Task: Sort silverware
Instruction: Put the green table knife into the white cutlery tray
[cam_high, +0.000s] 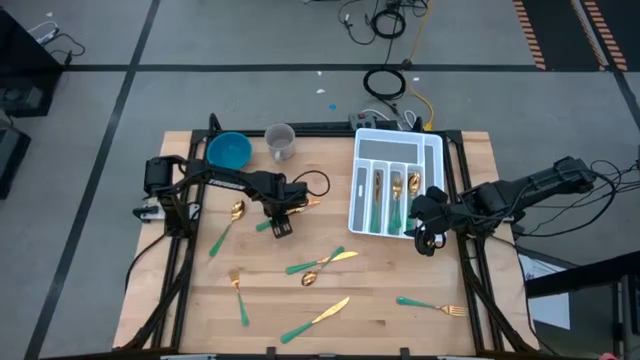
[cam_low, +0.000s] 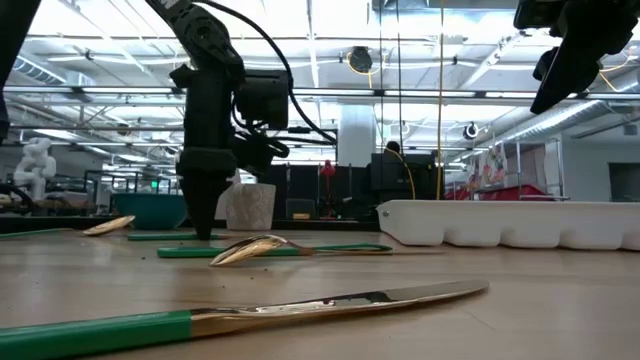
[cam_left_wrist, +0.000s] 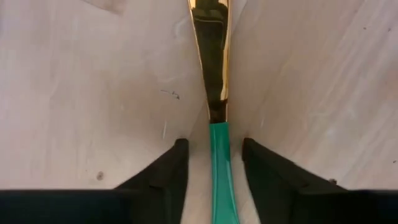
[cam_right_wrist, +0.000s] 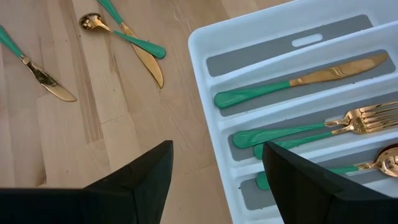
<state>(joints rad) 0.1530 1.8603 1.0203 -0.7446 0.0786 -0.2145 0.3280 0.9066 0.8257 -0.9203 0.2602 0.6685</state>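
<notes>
My left gripper (cam_high: 281, 217) is low over the table's middle left, open. Its fingers (cam_left_wrist: 177, 167) stand on either side of the teal handle (cam_left_wrist: 219, 174) of a knife (cam_high: 290, 212) that lies flat on the wood with its gold blade (cam_left_wrist: 211, 56) pointing away. A gap shows on both sides of the handle. In the low view this gripper (cam_low: 200, 228) reaches down to the tabletop. My right gripper (cam_high: 426, 236) hangs open and empty above the near right corner of the white tray (cam_right_wrist: 205, 37). More silverware lies loose: a spoon (cam_high: 232, 215), a fork (cam_high: 238, 290), a crossed spoon and knife (cam_high: 320, 264), another knife (cam_high: 318, 317) and a fork (cam_high: 435, 305).
The white divided tray (cam_high: 432, 150) at the far right holds a knife (cam_right_wrist: 298, 84), forks (cam_right_wrist: 348, 121) and a spoon (cam_right_wrist: 385, 162) in separate slots. A blue bowl (cam_high: 229, 150) and a grey mug (cam_high: 281, 140) stand at the far edge. Bare wood lies between the two grippers.
</notes>
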